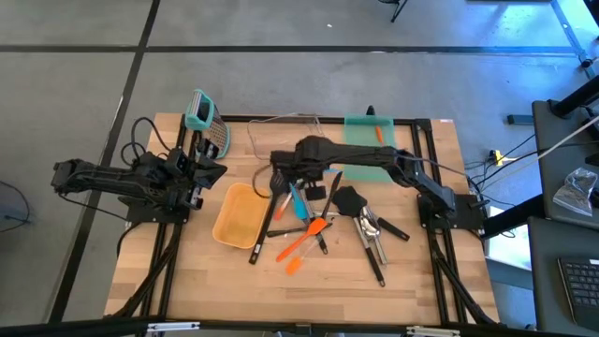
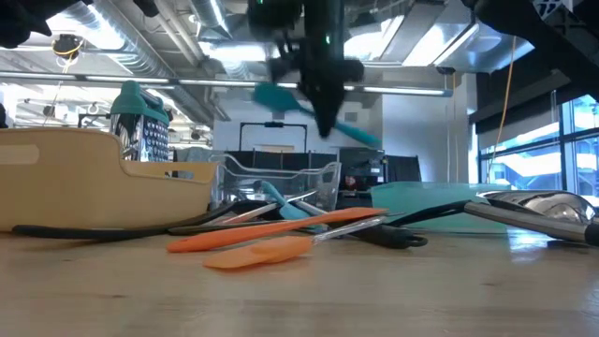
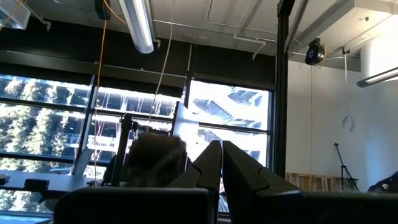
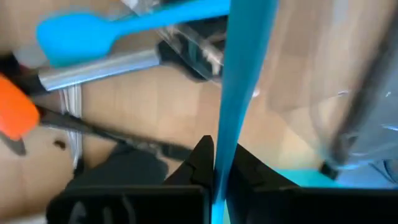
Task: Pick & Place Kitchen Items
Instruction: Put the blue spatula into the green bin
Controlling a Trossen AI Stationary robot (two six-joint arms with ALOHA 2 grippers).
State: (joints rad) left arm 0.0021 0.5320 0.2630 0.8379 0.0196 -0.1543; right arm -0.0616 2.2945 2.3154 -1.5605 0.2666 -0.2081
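Right gripper [image 4: 219, 171], mid-frame in the high view, has its jaws clamped on a teal spatula [image 4: 239, 93], lifted clear of the utensil pile [image 1: 318, 225] for carrying. Left gripper [image 3: 221, 171] waits at left, jaws together.

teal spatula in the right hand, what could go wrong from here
1. The right hand pinches the teal spatula on its thin handle only; in the low view it hangs tilted above the table, so it might swing or slip out.
2. Below it lies a crowded pile: an orange spatula, a second teal spatula and black utensils. A drop could scatter them.
3. The clear container stands close by, so a sweeping move might clip it.
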